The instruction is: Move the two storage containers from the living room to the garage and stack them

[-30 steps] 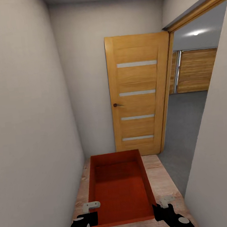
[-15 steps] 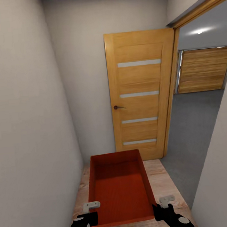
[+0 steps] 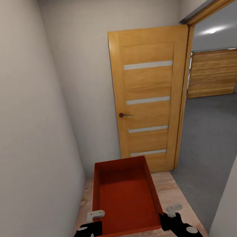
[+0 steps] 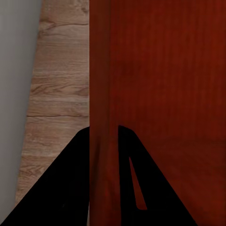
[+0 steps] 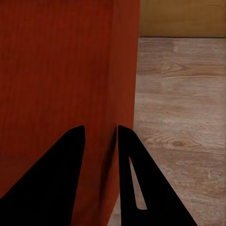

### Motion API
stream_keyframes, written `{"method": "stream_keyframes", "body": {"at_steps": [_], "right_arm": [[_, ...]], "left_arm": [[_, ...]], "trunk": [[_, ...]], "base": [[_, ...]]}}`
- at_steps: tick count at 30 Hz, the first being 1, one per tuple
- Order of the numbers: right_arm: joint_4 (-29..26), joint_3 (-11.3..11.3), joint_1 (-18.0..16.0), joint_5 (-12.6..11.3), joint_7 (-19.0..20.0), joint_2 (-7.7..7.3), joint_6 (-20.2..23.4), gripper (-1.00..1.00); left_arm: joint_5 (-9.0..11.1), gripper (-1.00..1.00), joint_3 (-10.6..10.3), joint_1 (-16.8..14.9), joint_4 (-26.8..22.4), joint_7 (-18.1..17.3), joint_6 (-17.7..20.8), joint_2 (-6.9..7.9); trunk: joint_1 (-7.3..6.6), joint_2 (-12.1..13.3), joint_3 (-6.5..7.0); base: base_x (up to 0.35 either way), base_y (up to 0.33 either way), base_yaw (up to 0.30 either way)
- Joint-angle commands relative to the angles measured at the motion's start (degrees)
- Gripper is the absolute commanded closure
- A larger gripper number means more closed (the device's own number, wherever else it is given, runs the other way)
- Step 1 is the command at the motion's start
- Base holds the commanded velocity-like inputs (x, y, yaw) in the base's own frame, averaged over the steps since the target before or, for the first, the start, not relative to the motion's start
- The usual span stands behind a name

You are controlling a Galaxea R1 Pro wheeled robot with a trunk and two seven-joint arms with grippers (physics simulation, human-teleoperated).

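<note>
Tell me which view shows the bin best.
The head view: the whole bin shows, open top and all four walls, held between both claws. Each wrist view shows just one side wall pinched between that claw's fingers.

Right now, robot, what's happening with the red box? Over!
Left end effector and right end effector each shut on a side wall of the storage container. Container held level over the wood floor. Open door ahead; garage floor through the doorway at right.

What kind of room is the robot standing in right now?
Probably a narrow hallway in a house: plain walls close on both sides, a wood plank floor, and an open wooden door beside a doorway to a grey-floored room, likely the garage.
</note>
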Motion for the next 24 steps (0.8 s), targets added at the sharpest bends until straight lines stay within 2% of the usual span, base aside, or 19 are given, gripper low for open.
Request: {"method": "stream_keyframes", "body": {"at_steps": [1,15,19,24], "right_arm": [[-0.2,0.9,0.0,0.2,0.8,-0.12,-0.8,1.0],[-0.2,0.9,0.0,0.2,0.8,-0.12,-0.8,1.0],[-0.2,0.9,0.0,0.2,0.8,-0.12,-0.8,1.0],[-0.2,0.9,0.0,0.2,0.8,-0.12,-0.7,1.0]], "left_arm": [[-1.2,1.0,0.3,0.0,0.0,1.3,0.5,1.85],[-1.2,1.0,0.3,0.0,0.0,1.3,0.5,1.81],[-1.2,1.0,0.3,0.0,0.0,1.3,0.4,1.84],[-1.1,1.0,0.3,0.0,0.0,1.3,0.4,1.85]], "trunk": [[0.05,0.0,-0.02],[0.05,0.0,-0.02],[0.05,0.0,-0.02],[0.05,0.0,-0.02]], "base": [[0.327,0.0,0.0],[0.324,0.0,0.0],[0.102,0.0,-0.029],[0.013,0.0,-0.206]]}}
